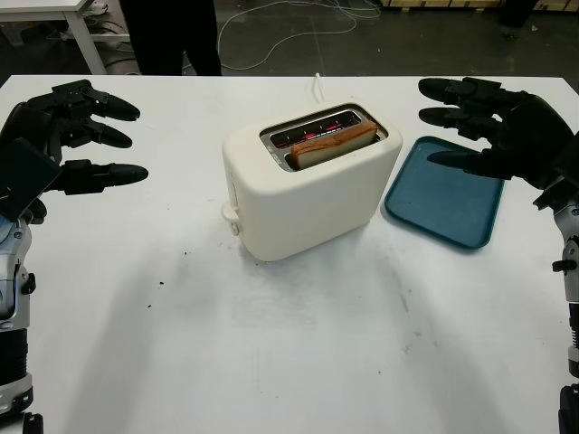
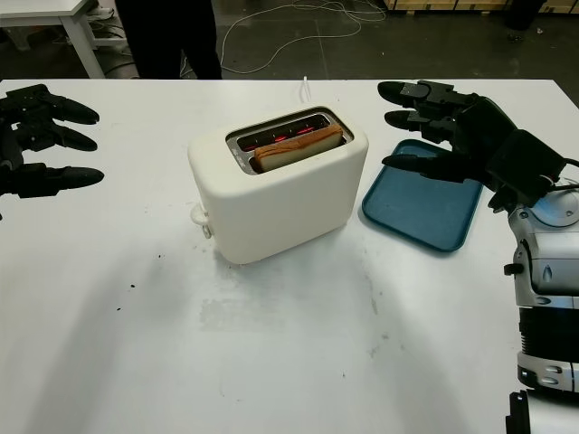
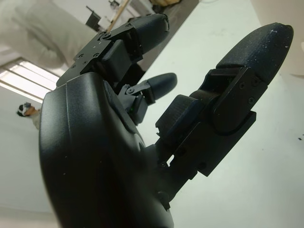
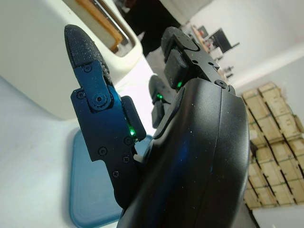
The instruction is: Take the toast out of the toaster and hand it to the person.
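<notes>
Where the white matte surface (image 1: pixel 298 362) begins at the left, the left hand (image 1: pixel 68 136) hangs above it, a black hard-shelled hand with rounded, finely grained fingers (image 1: pixel 109 172), released and holding nothing, well apart from the toaster.

Toaster (image 1: pixel 308 190): cream plastic body, smooth, rounded at every corner, a small lever knob low on its left end; it stands at the middle of the surface, its long axis running from near left to far right. Two metal-rimmed slots on top, red glow inside.

Toast (image 1: pixel 333 143): one slice, brown crust and paler edge, standing on edge in the nearer slot, its top just above the rim, its long axis along the slot, parallel to the toaster's length.

Tray (image 1: pixel 443 203): dark teal, flat, rounded rectangle with a low lip, just beside the toaster's right end.

Right hand (image 2: pixel 452 131): same black shell, released and holding nothing, above the tray's far edge.

Person (image 1: pixel 172 36): dark trouser legs beyond the surface's far left edge.
</notes>
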Controlling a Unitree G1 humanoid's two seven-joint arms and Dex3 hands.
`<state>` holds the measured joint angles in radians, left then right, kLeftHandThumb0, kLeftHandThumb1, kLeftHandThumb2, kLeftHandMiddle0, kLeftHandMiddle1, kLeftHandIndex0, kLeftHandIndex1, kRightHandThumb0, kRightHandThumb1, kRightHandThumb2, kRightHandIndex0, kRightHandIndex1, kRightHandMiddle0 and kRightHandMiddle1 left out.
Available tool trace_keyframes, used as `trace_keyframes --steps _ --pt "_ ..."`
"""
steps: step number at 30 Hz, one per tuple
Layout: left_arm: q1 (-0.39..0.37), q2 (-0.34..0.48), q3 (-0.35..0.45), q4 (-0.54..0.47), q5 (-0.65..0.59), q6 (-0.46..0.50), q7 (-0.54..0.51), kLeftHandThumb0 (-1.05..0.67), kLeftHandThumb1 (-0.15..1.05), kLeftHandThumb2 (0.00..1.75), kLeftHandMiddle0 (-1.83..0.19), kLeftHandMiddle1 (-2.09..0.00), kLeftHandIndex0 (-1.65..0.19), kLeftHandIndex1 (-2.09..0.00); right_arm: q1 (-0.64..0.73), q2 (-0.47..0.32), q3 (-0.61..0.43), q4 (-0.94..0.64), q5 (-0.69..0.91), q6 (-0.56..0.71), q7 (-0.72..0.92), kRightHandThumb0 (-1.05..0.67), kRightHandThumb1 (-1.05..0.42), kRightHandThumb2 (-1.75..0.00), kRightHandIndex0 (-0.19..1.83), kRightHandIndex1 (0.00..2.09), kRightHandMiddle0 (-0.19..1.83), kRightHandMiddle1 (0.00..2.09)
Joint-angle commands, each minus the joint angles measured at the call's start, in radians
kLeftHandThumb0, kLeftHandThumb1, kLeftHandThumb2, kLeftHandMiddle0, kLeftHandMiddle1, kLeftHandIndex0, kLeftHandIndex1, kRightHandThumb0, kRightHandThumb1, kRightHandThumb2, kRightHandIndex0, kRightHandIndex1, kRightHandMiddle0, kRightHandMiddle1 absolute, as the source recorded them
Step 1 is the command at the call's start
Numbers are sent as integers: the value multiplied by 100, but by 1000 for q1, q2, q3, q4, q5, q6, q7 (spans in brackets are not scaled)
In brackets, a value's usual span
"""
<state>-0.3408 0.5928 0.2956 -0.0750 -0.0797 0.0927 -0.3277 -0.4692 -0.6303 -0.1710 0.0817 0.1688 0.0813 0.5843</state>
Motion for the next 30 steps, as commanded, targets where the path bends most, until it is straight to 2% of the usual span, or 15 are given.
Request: trace_keyframes --steps 1,30 --pt "10 3 2 4 1 -11 1 -105 53 0 -58 -102 -58 -89 -8 -5 -1 -5 -1 -10 3 -66 -80 0 22 42 44 0" --pt "15 -3 5 -6 -1 -6 6 -105 52 0 -57 -102 -59 -88 0 -3 -4 -15 0 1 -3 -67 -80 0 20 45 44 0"
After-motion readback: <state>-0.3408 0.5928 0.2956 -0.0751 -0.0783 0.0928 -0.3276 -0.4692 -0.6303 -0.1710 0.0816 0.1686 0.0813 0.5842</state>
